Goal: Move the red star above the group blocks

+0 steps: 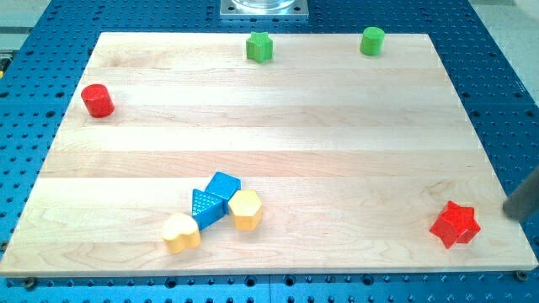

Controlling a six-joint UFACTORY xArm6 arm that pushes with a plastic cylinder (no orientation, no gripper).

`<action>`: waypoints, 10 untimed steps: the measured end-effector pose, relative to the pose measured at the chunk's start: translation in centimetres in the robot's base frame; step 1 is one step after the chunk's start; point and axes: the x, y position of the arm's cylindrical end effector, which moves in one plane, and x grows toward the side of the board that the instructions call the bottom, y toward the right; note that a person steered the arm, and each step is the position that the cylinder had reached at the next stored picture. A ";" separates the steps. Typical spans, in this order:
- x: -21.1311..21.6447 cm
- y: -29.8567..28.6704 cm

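Note:
The red star (455, 224) lies near the wooden board's (320, 126) bottom right corner. The group sits at the bottom, left of centre: a blue cube (223, 185), a blue triangle (205, 205), a yellow hexagon (245, 209) and a yellow heart (181, 233), close together. My tip (509, 211) comes in from the view's right edge as a dark rod. It is just to the right of the red star, slightly higher in the view, with a small gap between them. It is far to the right of the group.
A red cylinder (98, 100) stands near the left edge. A green star (259, 47) and a green cylinder (372, 40) sit along the top edge. A blue perforated table (505, 84) surrounds the board. A metal base (264, 7) is at the top centre.

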 end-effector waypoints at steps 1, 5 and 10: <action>1.4 -5.0; -2.9 -27.1; -5.6 -14.9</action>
